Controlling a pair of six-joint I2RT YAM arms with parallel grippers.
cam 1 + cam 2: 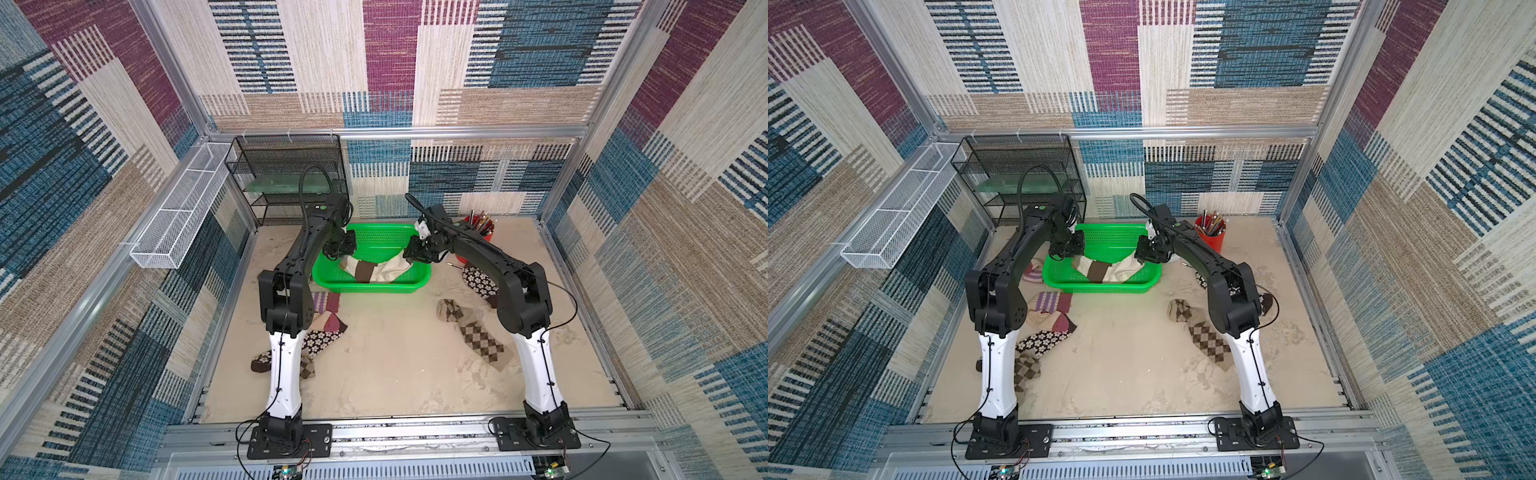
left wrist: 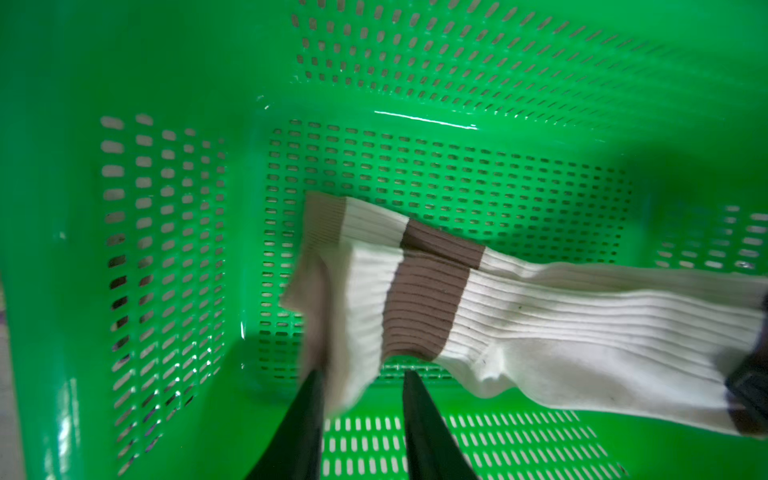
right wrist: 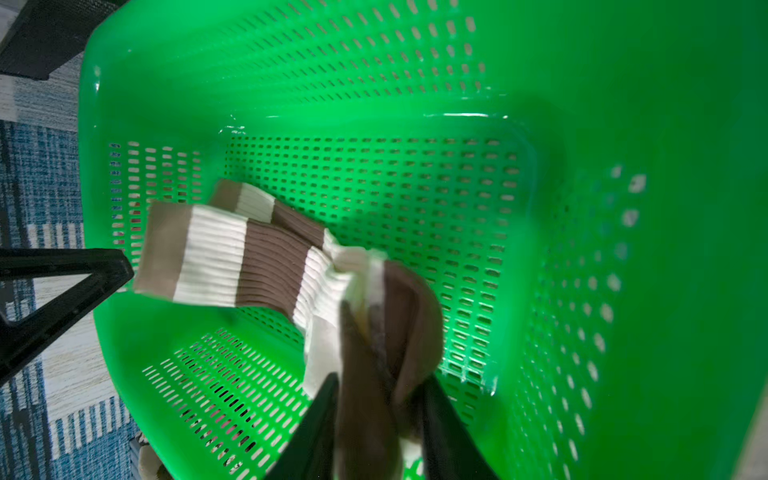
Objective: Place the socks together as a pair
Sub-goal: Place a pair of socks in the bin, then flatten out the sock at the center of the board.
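Cream ribbed knit, banded in brown: the cream socks (image 2: 457,299) lie one on top of the other inside the green basket (image 1: 374,286), bands nearly lined up, with the cuffs at my left gripper (image 2: 361,399) and the brown toes at my right gripper (image 3: 378,399). My left jaws stand moderately apart, green plastic showing between them and only a blurred cuff edge brushing one finger, so I judge nothing is pinched there. On the right the toes are bunched up between the jaws, and I cannot tell whether I am squeezing them or they merely sit in the gap. This fabric should handle as light, limp and forgiving. It will sag wherever it is unsupported, but the ribbing ought to give good friction. If I take hold again, I would pinch both layers at once, at the cuff bands or toes, so the pair stays stacked (an argyle sock (image 1: 478,340) and a daisy sock (image 1: 478,280) wait on the table outside).
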